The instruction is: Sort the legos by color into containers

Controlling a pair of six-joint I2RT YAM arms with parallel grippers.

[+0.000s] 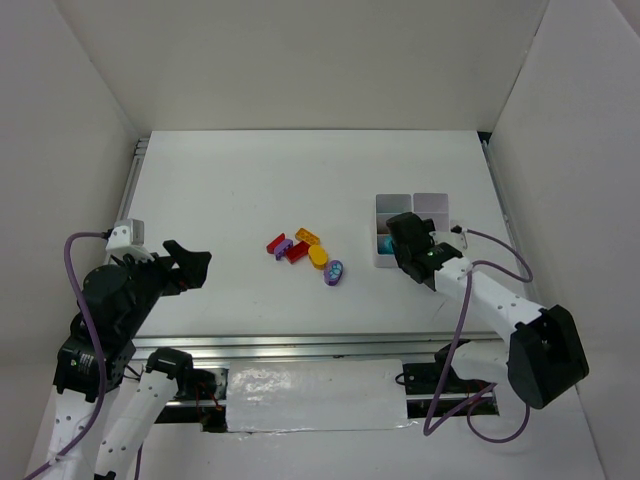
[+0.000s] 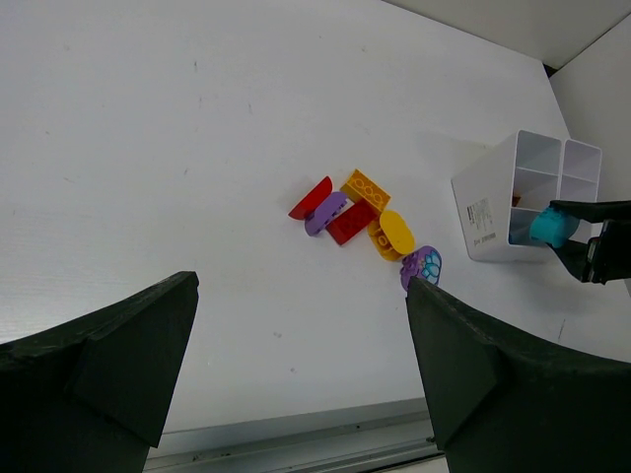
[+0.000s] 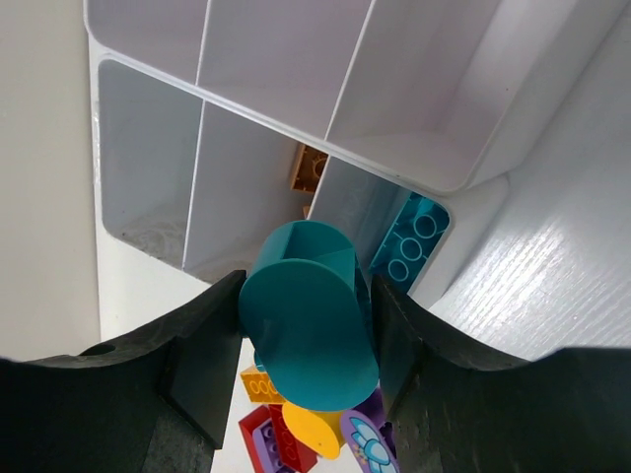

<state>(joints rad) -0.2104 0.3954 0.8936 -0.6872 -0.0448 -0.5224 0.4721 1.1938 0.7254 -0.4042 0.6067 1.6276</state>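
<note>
A loose pile of legos lies mid-table: a red half-round (image 1: 276, 242), a purple brick (image 1: 283, 250), a red brick (image 1: 297, 252), an orange brick (image 1: 307, 237), a yellow oval (image 1: 318, 257) and a purple oval (image 1: 334, 272). The white compartment tray (image 1: 377, 230) stands to their right. My right gripper (image 3: 308, 296) is shut on a teal rounded brick (image 3: 311, 315), held over the tray's near end. A teal studded brick (image 3: 409, 241) and an orange brick (image 3: 309, 169) lie in compartments. My left gripper (image 2: 301, 283) hangs open and empty, well to the left of the pile.
The table's metal front rail (image 2: 296, 434) runs just below the left fingers. White enclosure walls (image 1: 90, 110) close in both sides and the back. The tray's far compartments (image 3: 266, 59) show white floors.
</note>
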